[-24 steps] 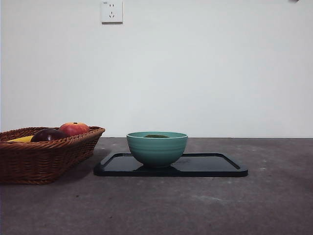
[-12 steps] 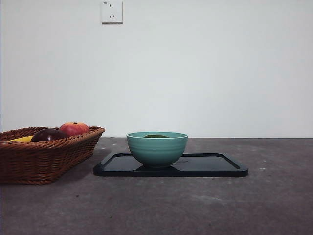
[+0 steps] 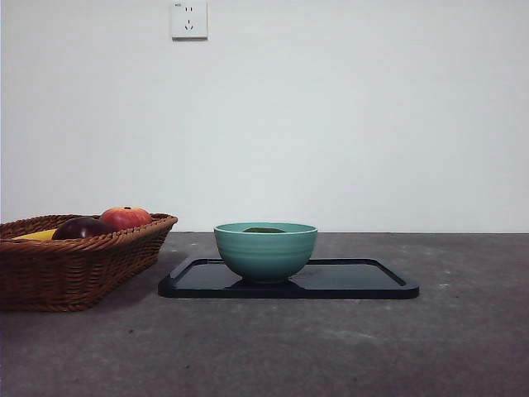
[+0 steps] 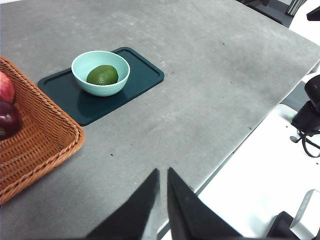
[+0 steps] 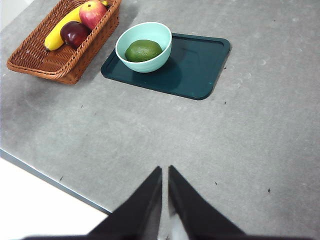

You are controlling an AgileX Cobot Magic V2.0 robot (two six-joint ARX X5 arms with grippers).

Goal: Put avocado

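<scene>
The avocado (image 5: 143, 50) (image 4: 102, 75) is dark green and lies inside a teal bowl (image 3: 265, 251) (image 5: 144, 46) (image 4: 100, 72). Only its top (image 3: 264, 230) peeks over the bowl's rim in the front view. The bowl stands at the left end of a dark tray (image 3: 364, 279) (image 5: 195, 65) (image 4: 145, 75). Both arms are drawn back high over the table's near side, far from the bowl. My left gripper (image 4: 163, 176) is shut and holds nothing. My right gripper (image 5: 165, 172) is likewise shut and empty.
A wicker basket (image 3: 74, 260) (image 5: 50, 60) (image 4: 35, 145) stands left of the tray, holding a red-orange apple (image 3: 126, 217), a dark purple fruit (image 3: 81, 227) and a banana (image 5: 62, 26). The table's near edge (image 5: 45, 175) runs below both grippers.
A small dark arm tip at the front view's top right corner has gone out of view. The bowl, tray and basket have not moved.
</scene>
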